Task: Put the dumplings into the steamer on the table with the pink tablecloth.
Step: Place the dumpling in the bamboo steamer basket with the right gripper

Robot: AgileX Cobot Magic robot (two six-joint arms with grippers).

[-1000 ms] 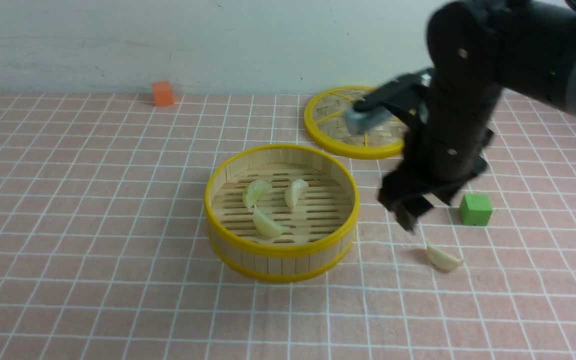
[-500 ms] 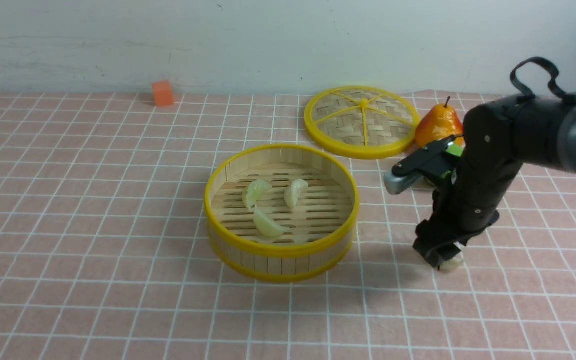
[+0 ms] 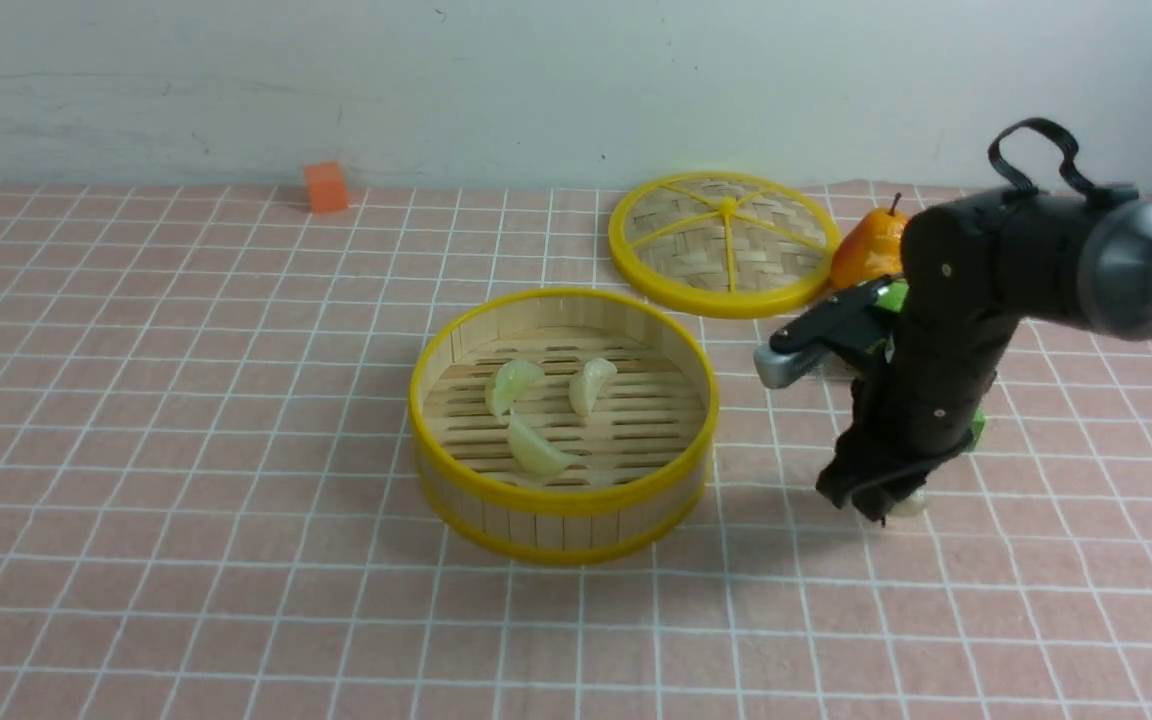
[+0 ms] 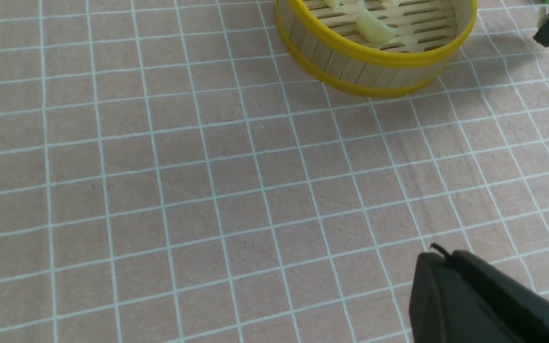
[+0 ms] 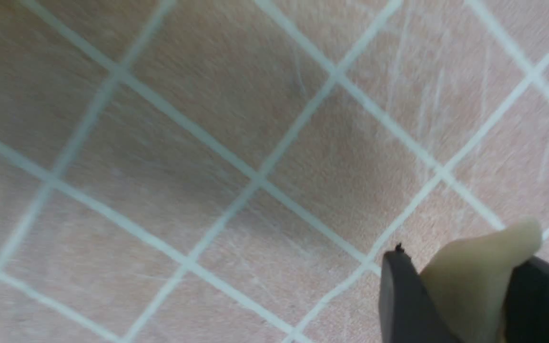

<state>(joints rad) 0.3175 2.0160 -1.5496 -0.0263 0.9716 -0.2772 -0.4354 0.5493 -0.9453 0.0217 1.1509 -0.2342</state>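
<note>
support: broad flat table, covered in pale pink cloth with a grid of thin white lines. directly on it, front view: round bamboo-slat steamer with yellow rims, near the middle; flat round woven lid with yellow rim and spokes, beyond the steamer and to its right; small orange block, far edge, left of the lid; green cube, right of the steamer, mostly hidden.

Dumpling (pale, glossy) between gripper fingers
</note>
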